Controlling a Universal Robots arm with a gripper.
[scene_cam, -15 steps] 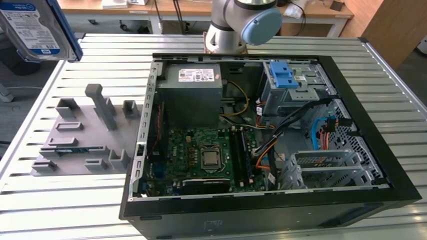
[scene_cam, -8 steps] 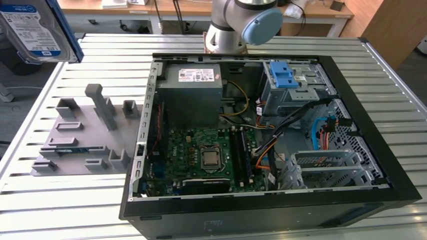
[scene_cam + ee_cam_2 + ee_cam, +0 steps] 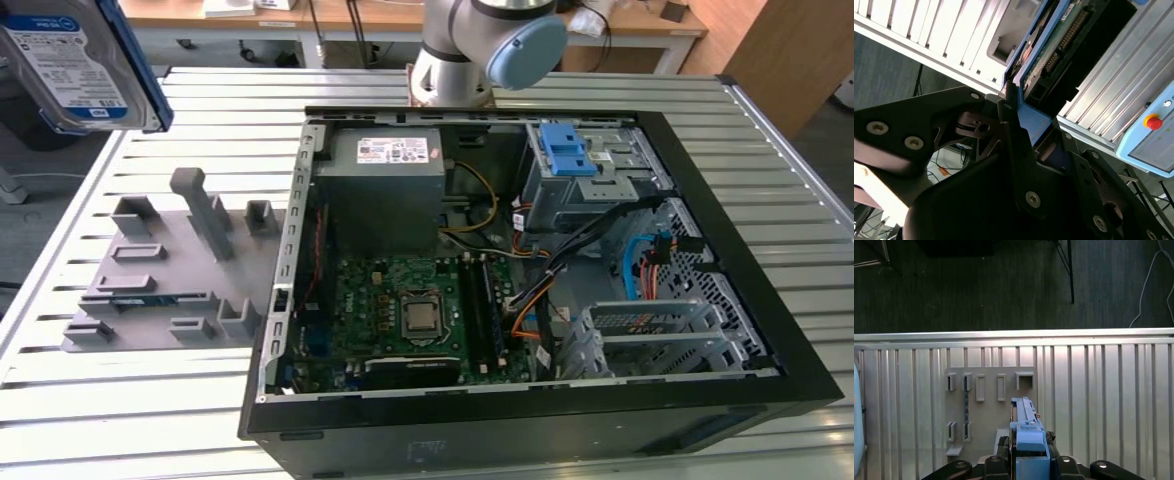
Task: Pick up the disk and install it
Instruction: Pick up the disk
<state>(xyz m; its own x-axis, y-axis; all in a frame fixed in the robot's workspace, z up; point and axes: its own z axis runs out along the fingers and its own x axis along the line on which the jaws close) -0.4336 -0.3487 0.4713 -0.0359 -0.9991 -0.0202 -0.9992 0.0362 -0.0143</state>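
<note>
The disk (image 3: 74, 60) hangs high in the air at the exterior view's upper left, label side showing, with its blue carrier frame down one edge. It is well off to the side of the open computer case (image 3: 747, 330) and above the table's edge. In the first wrist view the disk (image 3: 1024, 415) is edge-on, and my gripper (image 3: 1029, 452) is shut on its blue carrier. In the second wrist view the disk (image 3: 1054, 45) shows its green circuit board, and the black fingers (image 3: 1011, 120) clamp the blue frame.
A grey fixture plate (image 3: 167, 280) with upright slots lies on the slatted table (image 3: 160, 400) beside the case. Inside the case are a motherboard (image 3: 414, 310), a grey power supply (image 3: 387, 170) and a drive cage with a blue latch (image 3: 567, 150). The arm's base (image 3: 461, 60) stands behind.
</note>
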